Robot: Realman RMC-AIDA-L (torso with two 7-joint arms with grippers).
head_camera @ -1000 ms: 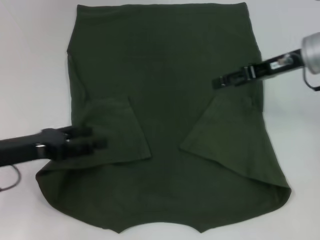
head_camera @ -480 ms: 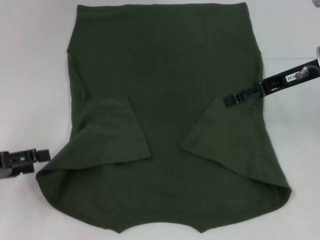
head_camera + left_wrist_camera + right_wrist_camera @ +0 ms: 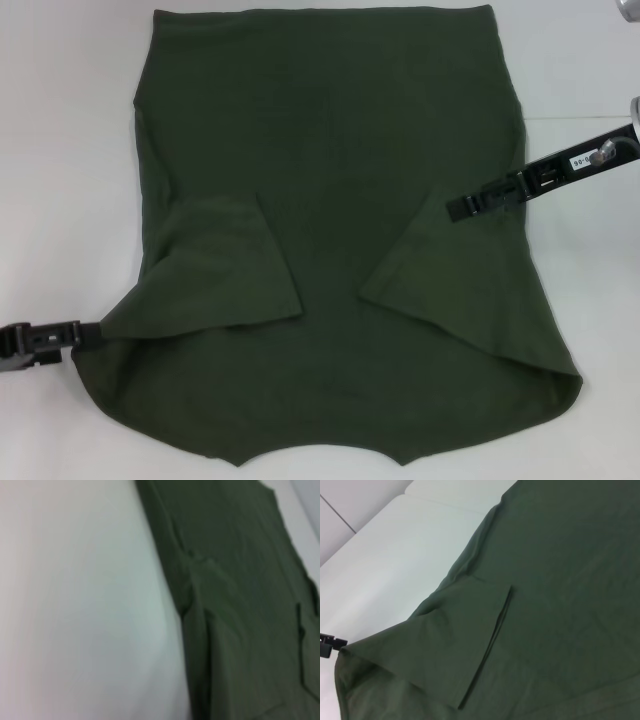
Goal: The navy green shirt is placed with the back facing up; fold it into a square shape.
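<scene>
The large dark olive-green soft fabric shirt (image 3: 340,200) is lying flat w/ both sleeves folded in; it is limp and light, prob. best pinched at the side edges. Left black gripper (image 3: 88,331), lower left of frame, is touching the shirt's edge; right black gripper (image 3: 458,207), middle right, is hovering over it. The left pincer is apart; whether the right one is apart or together, one cannot tell.

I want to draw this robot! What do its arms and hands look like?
Both hands are black, thin and boxy, like long flat clamps. The left hand has ridged black blocks behind it. The right hand sits on a slim black arm carrying a small white label with dark writing too small to read, with a bit of silver metal behind it. They look tiny beside the navy green shirt.
</scene>
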